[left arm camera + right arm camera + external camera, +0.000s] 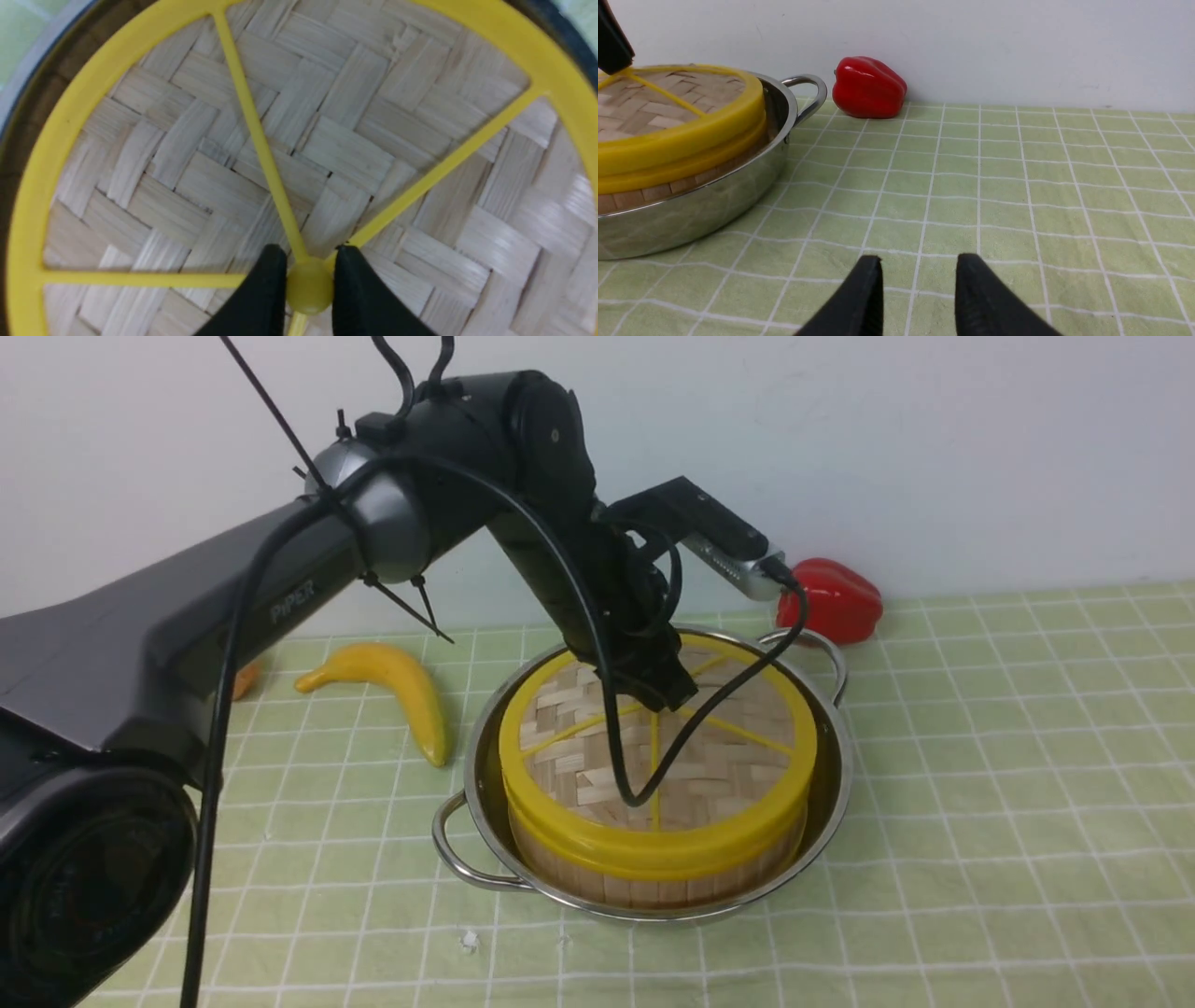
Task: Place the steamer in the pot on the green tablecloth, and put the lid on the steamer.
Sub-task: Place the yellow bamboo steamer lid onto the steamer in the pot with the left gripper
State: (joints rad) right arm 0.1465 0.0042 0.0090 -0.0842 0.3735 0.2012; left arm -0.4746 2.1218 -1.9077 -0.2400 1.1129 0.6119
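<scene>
Lid (728, 756): lay flat on top of the steamer (653, 891), yellow rim on yellow rim, inside the pot (834, 775) on the green tablecloth (980, 756).
Left gripper (308, 254): pinched tight on the lid's yellow hub (309, 287), one black finger on either side.
Risk at release: could drag the lid askew if raised before letting go, judging by the close squeeze on the hub; might also shove the light steamer against the pot wall.
Risk from cable (644, 793): hung in a loop right at the weave; could catch a spoke on the way up.
Left arm (280, 569) pose: reached in from the left, bent sharply, wrist aimed steeply down at the lid's middle.
Right gripper (917, 266): hovered low over bare cloth, well apart from the pot, fingers spread around nothing.
</scene>
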